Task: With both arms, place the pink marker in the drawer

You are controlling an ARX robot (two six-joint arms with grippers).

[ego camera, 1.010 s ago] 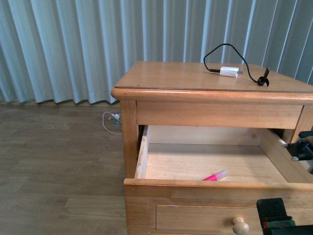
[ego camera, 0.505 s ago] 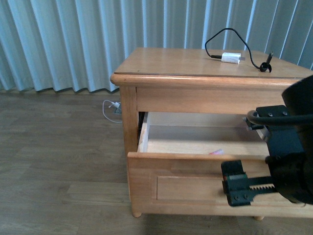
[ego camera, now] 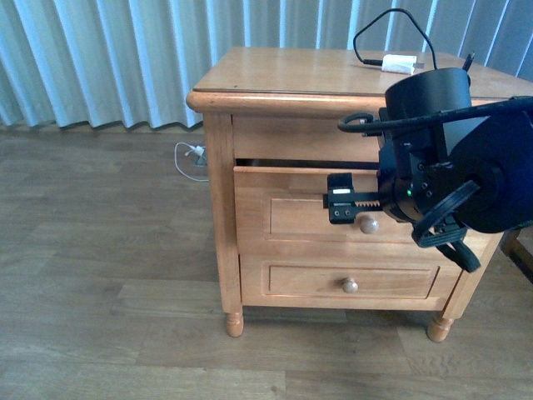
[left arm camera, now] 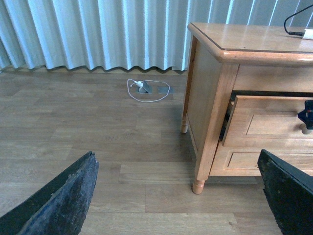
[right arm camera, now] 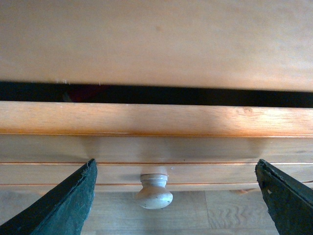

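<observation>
Front view: a honey-coloured wooden nightstand stands on a wood floor before pale pleated curtains, with a white charger block and its black cable on top. The upper drawer is nearly shut — only a thin dark gap shows above its front panel. The right arm, bulky and black, hangs in front of the drawer, and the right gripper sits just beside the drawer's round pale knob, close against the panel; whether it touches the wood cannot be told. In the right wrist view the two black fingers stand wide apart at the frame's edges, with the knob between them and nothing gripped. The left wrist view looks at the nightstand's side from well apart, and the left gripper likewise has its fingers spread wide and empty. The pink marker is only dimly visible, dark red, through the gap in the right wrist view; it lies inside the near-closed drawer, mostly hidden. The step in hand appears to be the closing of the drawer. The next move likely calls for a steady, square push on the panel — not the knob alone — until the gap disappears.
</observation>
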